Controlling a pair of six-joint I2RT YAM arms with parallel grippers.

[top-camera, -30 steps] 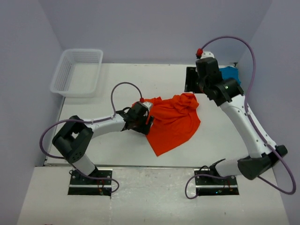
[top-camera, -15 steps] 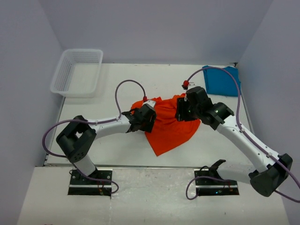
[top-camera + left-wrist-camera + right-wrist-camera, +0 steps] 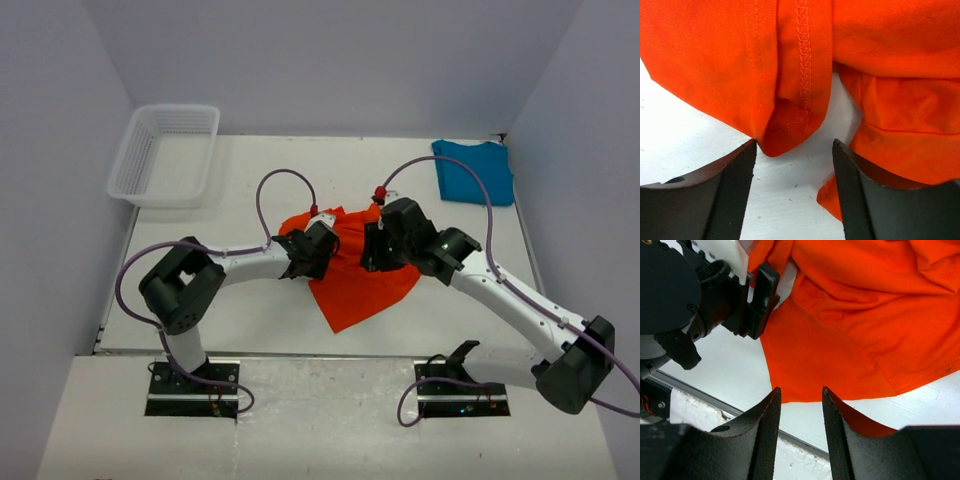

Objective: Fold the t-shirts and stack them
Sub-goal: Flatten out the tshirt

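Observation:
The orange-red t-shirt (image 3: 358, 278) lies crumpled in the middle of the table. The teal-blue t-shirt (image 3: 476, 171) lies folded at the back right. My left gripper (image 3: 318, 250) sits low at the orange shirt's left edge. In the left wrist view it (image 3: 794, 150) is open, and a hemmed fold of the orange shirt (image 3: 790, 100) ends just ahead of its tips, with bare table between them. My right gripper (image 3: 376, 246) hovers over the same shirt from the right. In the right wrist view it (image 3: 801, 392) is open and empty above the orange shirt (image 3: 860, 330).
A white mesh basket (image 3: 165, 152) stands at the back left. The left gripper's black body (image 3: 747, 295) shows close in the right wrist view. The table's near edge (image 3: 715, 397) runs just below the shirt.
My right arm swung from the back right corner near the teal shirt to over the orange shirt, its jaws narrowing. The left gripper moved only a little at the shirt's edge and narrowed slightly.

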